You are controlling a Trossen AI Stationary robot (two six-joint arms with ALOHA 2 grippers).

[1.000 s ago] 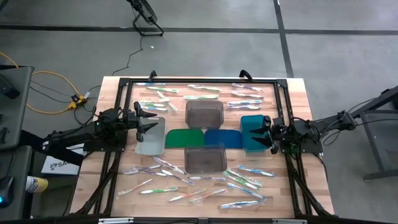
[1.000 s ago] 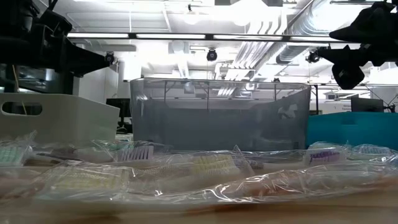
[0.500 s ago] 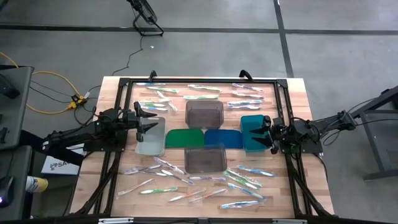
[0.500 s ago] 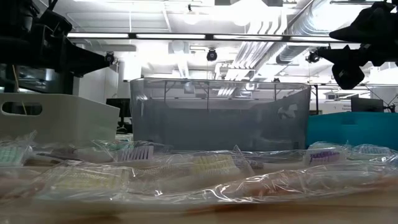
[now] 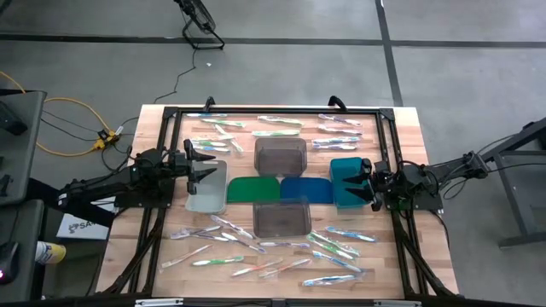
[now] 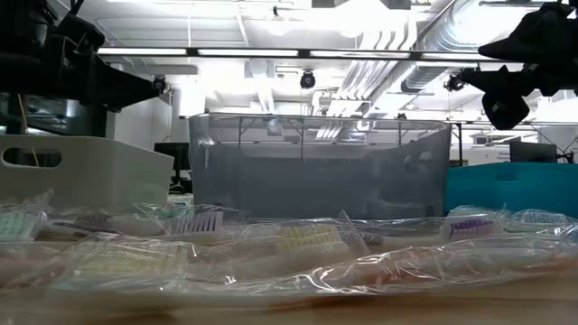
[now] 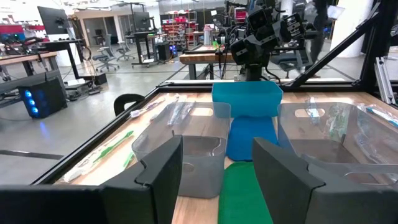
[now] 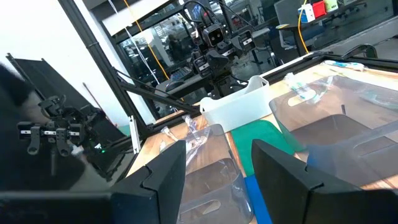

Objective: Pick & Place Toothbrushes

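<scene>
Dark left pincer [image 5: 205, 162] and right pincer [image 5: 359, 182] both hang part open, holding nothing.

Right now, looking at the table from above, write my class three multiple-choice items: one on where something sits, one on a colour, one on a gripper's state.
1. Where is the left gripper?
A. Over the white bin
B. Over the teal bin
C. Off the table

2. What colours are the two flat mats in the middle?
A. Red and yellow
B. Green and blue
C. Both grey

3. How are the right gripper's fingers?
A. Shut on a toothbrush
B. Open, empty
C. Shut on a mat

Key:
1 A: the left gripper hangs at the white bin.
2 B: green mat, blue mat.
3 B: the right gripper shows spread fingers holding nothing, above the teal bin.
</scene>
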